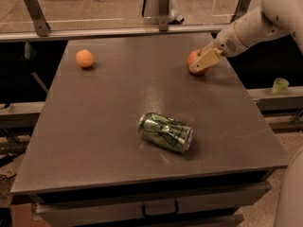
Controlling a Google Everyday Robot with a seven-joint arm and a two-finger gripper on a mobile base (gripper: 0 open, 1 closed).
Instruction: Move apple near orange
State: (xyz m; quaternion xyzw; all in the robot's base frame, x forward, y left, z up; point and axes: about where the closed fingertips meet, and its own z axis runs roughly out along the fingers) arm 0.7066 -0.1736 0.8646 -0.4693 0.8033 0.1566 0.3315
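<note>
Now the claw (198, 64) is resting against the apple (192, 57) near the far right corner of the bench (118, 93); whether it is gripping, I cannot tell. The orange (84, 58) is sitting near the far left corner, well apart.

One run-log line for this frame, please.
gripper at apple, far right of table | orange far left, apart from apple | green can lying on its side mid-table | apple not yet near orange

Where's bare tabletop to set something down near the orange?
Bare: the wide stretch between orange and apple, and the front left beside the can. Crowded: far right corner, end effector at the apple.
</note>
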